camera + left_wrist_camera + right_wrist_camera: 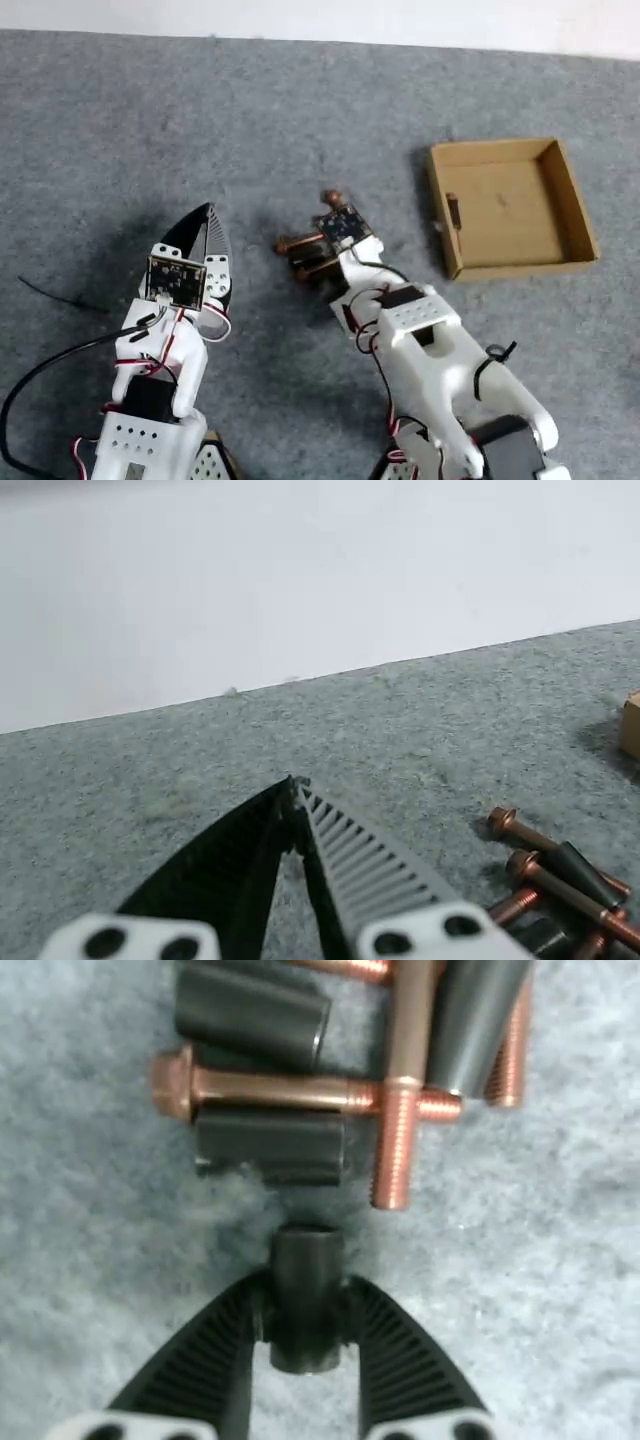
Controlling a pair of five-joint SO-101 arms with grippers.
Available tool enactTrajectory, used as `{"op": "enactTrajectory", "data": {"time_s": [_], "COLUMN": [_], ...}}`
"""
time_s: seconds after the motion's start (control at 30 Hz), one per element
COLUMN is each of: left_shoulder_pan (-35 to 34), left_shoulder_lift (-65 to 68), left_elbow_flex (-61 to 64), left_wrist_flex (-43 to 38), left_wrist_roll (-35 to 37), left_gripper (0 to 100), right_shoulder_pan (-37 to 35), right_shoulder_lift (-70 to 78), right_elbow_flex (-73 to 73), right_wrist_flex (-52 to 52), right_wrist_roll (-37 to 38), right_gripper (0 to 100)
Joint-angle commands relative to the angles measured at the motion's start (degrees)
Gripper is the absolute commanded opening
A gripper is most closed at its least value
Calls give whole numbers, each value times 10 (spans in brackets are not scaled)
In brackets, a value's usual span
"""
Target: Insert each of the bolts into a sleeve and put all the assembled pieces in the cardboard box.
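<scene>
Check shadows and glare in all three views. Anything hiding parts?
High view: even light, soft shadow beside the cardboard box, the right gripper and its camera board hide the held sleeve and part of the bolt pile. Left wrist view: bright plain backdrop, faint shadows beside the bolts. Right wrist view: light streak along one bolt; the sleeve in the right gripper looks dark, outline clear.

Both arms are white printed shells: left arm [150, 420] lower left of the high view, right arm [450, 370] lower right. Black servo blocks sit at the joints, with thin red, white and black wires along the links. A thick black cable [40, 372] runs off the left arm. Each wrist has a bare camera board [178, 279]. Left gripper [297, 786] and right gripper [305, 1305]: black ribbed fingers [370, 865] tapering to points, on white mounts with round screw holes.
</scene>
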State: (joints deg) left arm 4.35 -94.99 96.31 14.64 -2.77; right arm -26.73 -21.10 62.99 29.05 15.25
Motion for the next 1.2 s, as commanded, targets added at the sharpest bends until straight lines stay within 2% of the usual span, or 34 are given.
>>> {"op": "enactTrajectory", "data": {"time_s": [0.0,0.23,0.33,0.47,0.63,0.8,1.0,1.17], "left_shoulder_pan": [-3,-3,-3,-2,-3,21,77,111], "left_shoulder_lift": [-11,-11,-5,-5,24,242,605,721], "left_elbow_flex": [11,10,-4,-46,-55,-124,-293,-362], "left_wrist_flex": [3,2,18,95,97,30,17,18], "left_wrist_roll": [-4,-4,-4,-4,-4,-4,-55,-61], "left_gripper": [7,7,7,7,7,8,8,42], "right_shoulder_pan": [17,22,22,41,64,65,65,65], "right_shoulder_lift": [-104,-371,-487,-626,-762,-842,-834,-834], "right_elbow_flex": [27,211,264,327,386,397,397,397], "right_wrist_flex": [-13,-114,-114,-112,-107,-19,-12,-12], "right_wrist_roll": [2,2,2,2,2,2,2,2], "right_gripper": [5,5,5,5,5,5,5,5]}}
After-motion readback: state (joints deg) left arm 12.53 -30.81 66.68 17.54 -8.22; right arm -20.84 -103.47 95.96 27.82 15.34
